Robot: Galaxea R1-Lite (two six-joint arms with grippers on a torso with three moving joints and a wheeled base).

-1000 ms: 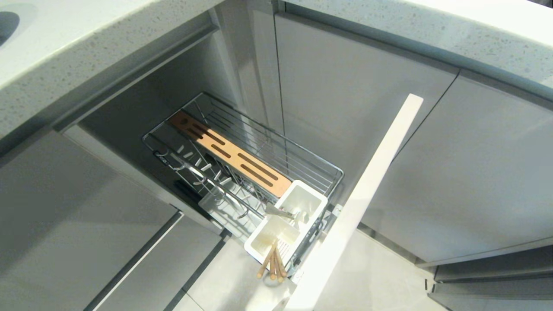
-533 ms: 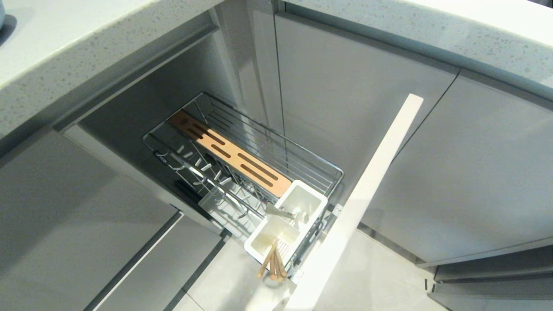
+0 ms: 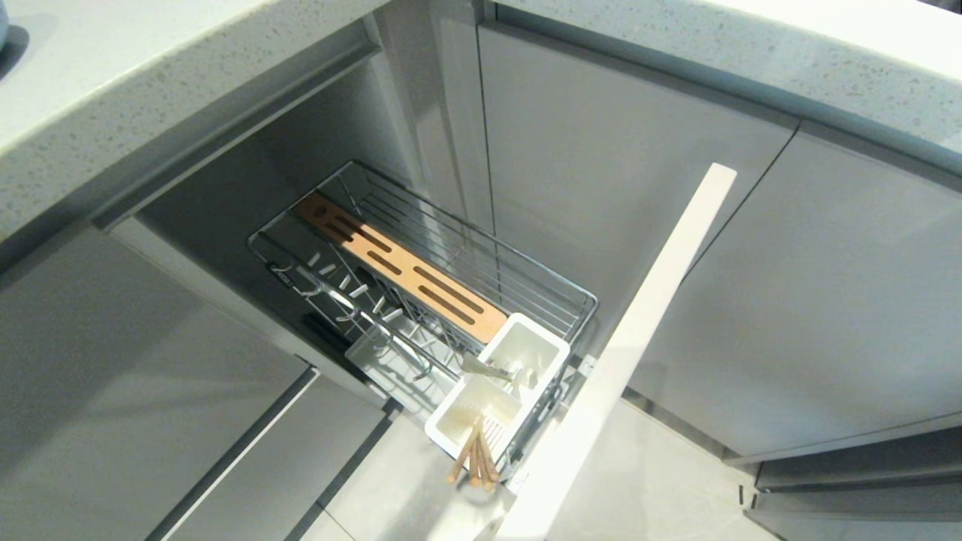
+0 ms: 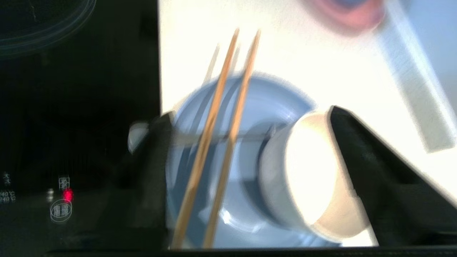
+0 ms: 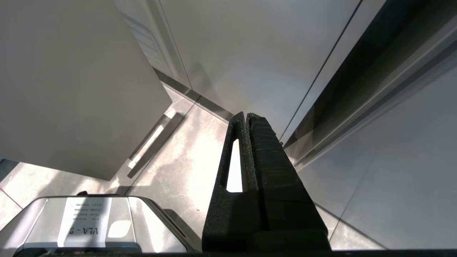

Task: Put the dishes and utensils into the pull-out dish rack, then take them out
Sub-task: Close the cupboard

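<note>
In the left wrist view a light-blue plate (image 4: 250, 200) lies on a white counter. Wooden chopsticks (image 4: 214, 142) and a slim silver utensil (image 4: 185, 138) lie across it. A cream bowl (image 4: 314, 178) rests tilted on the plate, against one black finger (image 4: 375, 178). My left gripper (image 4: 249, 114) hangs above the plate, open, its jaws wide apart and gripping nothing. The pull-out dish rack (image 3: 421, 278) stands pulled out in the head view; its white caddy (image 3: 500, 391) holds wooden chopsticks (image 3: 473, 458) and a silver utensil (image 3: 488, 370). My right gripper (image 5: 246, 116) is parked low by the cabinets, shut and empty.
A black hob (image 4: 71, 125) with a red light borders the plate. A pink dish (image 4: 342, 14) shows blurred beyond it. The rack's pale front panel (image 3: 639, 338) juts out beside grey cabinet doors (image 3: 789, 300). The countertop (image 3: 150, 83) overhangs the rack.
A dark shape at the counter's far left corner in the head view has shrunk towards the edge. The rack and what it holds have not moved.
</note>
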